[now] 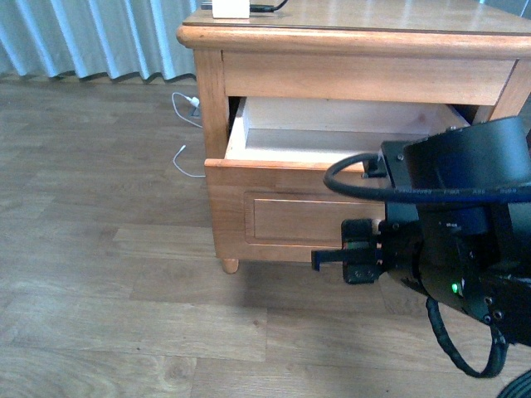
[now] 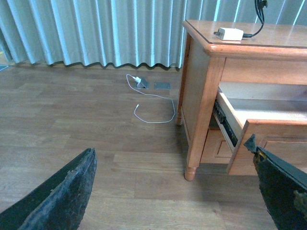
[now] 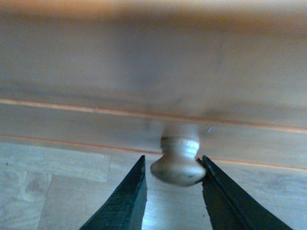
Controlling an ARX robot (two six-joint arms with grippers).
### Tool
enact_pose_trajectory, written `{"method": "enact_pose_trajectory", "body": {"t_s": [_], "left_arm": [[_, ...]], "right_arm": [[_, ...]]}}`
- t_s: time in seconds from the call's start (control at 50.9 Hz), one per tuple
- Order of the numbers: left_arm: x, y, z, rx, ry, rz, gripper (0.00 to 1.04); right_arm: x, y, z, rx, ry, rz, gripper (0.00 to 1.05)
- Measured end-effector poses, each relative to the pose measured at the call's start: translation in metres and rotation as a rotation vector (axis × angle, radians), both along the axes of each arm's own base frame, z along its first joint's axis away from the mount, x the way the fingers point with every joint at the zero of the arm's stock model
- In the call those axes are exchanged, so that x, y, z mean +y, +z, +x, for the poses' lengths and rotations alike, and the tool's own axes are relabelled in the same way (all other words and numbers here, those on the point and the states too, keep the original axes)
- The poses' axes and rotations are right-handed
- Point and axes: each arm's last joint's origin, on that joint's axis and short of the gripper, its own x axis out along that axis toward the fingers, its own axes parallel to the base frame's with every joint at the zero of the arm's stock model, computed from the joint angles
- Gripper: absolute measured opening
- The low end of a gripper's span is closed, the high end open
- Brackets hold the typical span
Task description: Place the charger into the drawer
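The charger (image 1: 231, 8), a white block with a black cable, lies on top of the nightstand, also seen in the left wrist view (image 2: 229, 33). Below it the drawer (image 1: 290, 178) stands pulled out, its pale inside (image 1: 348, 124) showing nothing in it. My right gripper (image 1: 332, 257) is at the drawer front (image 3: 144, 72), open, with the round wooden knob (image 3: 178, 165) between its fingers, close against one of them. My left gripper (image 2: 171, 146) hangs open over the floor to the left of the nightstand, with nothing between its fingers.
A thin white cable (image 2: 153, 103) with a white plug trails on the wooden floor by a floor socket (image 2: 162, 86). Pale curtains (image 1: 83, 37) hang behind. The nightstand's front leg (image 2: 191, 172) stands well away from my left gripper. My right arm's black body (image 1: 465, 232) covers the drawer's right part.
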Motion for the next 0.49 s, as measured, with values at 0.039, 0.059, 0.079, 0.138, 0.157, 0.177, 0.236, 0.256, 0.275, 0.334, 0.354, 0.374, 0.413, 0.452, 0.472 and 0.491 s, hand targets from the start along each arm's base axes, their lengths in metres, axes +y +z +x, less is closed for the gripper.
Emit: {"method": "enact_pose_trajectory", "body": {"t_s": [0.039, 0.059, 0.079, 0.138, 0.157, 0.177, 0.236, 0.256, 0.275, 0.334, 0.354, 0.374, 0.413, 0.452, 0.472, 0.491], "left_arm": [[0.000, 0.000, 0.000, 0.000, 0.000, 0.000, 0.99], [0.000, 0.000, 0.000, 0.000, 0.000, 0.000, 0.99], [0.000, 0.000, 0.000, 0.000, 0.000, 0.000, 0.99], [0.000, 0.000, 0.000, 0.000, 0.000, 0.000, 0.99], [0.000, 0.000, 0.000, 0.000, 0.000, 0.000, 0.99], [0.000, 0.000, 0.000, 0.000, 0.000, 0.000, 0.99], [0.000, 0.000, 0.000, 0.000, 0.000, 0.000, 0.99], [0.000, 0.000, 0.000, 0.000, 0.000, 0.000, 0.99], [0.000, 0.000, 0.000, 0.000, 0.000, 0.000, 0.99], [0.000, 0.000, 0.000, 0.000, 0.000, 0.000, 0.99], [0.000, 0.000, 0.000, 0.000, 0.000, 0.000, 0.99], [0.000, 0.000, 0.000, 0.000, 0.000, 0.000, 0.99], [0.000, 0.000, 0.000, 0.000, 0.000, 0.000, 0.99], [0.000, 0.000, 0.000, 0.000, 0.000, 0.000, 0.99], [0.000, 0.000, 0.000, 0.000, 0.000, 0.000, 0.99], [0.000, 0.000, 0.000, 0.000, 0.000, 0.000, 0.99]], "right_arm": [[-0.001, -0.003, -0.002, 0.017, 0.005, -0.002, 0.49], [-0.001, -0.003, -0.003, 0.023, 0.005, -0.002, 0.52], [-0.001, -0.004, -0.004, 0.030, 0.006, -0.001, 0.54], [-0.002, -0.004, -0.006, 0.039, 0.007, 0.001, 0.65], [-0.003, -0.002, -0.007, 0.037, 0.006, 0.005, 0.70], [-0.004, 0.000, -0.007, 0.037, 0.006, 0.008, 0.74], [-0.010, 0.013, -0.011, 0.023, -0.003, 0.027, 0.88], [-0.012, 0.017, -0.012, 0.016, -0.005, 0.033, 0.91], [-0.013, 0.020, -0.013, 0.012, -0.006, 0.036, 0.93], [-0.019, 0.031, -0.015, -0.008, -0.017, 0.052, 0.99], [-0.021, 0.036, -0.016, -0.015, -0.022, 0.058, 0.98], [-0.023, 0.041, -0.017, -0.025, -0.026, 0.062, 0.97], [-0.027, 0.049, -0.019, -0.039, -0.033, 0.070, 0.96], [-0.032, 0.056, -0.021, -0.050, -0.038, 0.079, 0.96], [-0.034, 0.062, -0.022, -0.057, -0.040, 0.086, 0.97], [-0.037, 0.067, -0.023, -0.064, -0.042, 0.093, 0.97]]}}
